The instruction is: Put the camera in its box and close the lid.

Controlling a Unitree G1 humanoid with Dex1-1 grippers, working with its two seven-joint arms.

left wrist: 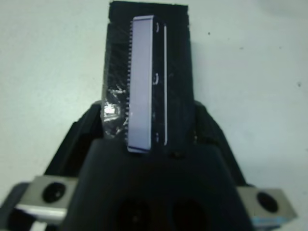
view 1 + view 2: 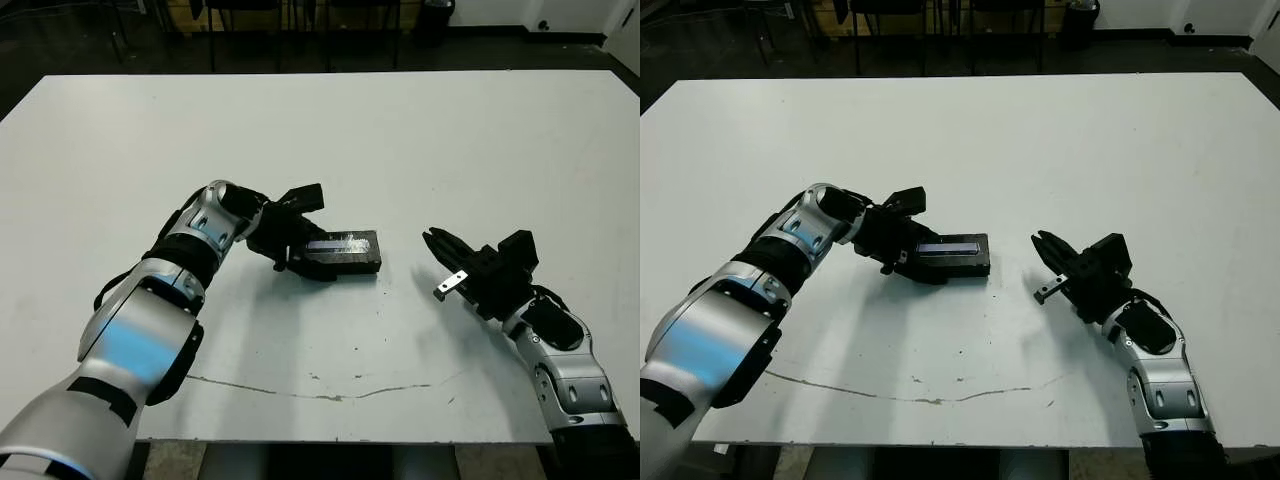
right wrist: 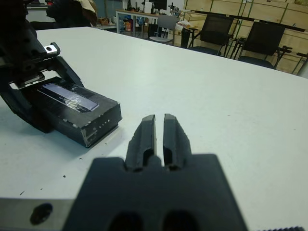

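White worktop (image 2: 420, 150) holds the closed box (image 2: 345, 253) at centre frame, lid (image 3: 72, 98) already on. Left fingers (image 2: 290, 215) straddle its end; right fingers (image 3: 155, 137), lower right, are pressed together, so little seems left.

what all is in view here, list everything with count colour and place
lid: one, black with a pale grey-lilac label panel, lying flat on the table near its middle, one end between the left tool's fingers
box: not separately visible; the black block under the lid may be it
camera: not visible
table: one, white, with a thin crack line near the front edge
chairs: several, black, beyond the table's far edge
left tool: one, black, fingers either side of the lid's end
right tool: one, black, fingers together, holding nothing, on the right, apart from the lid
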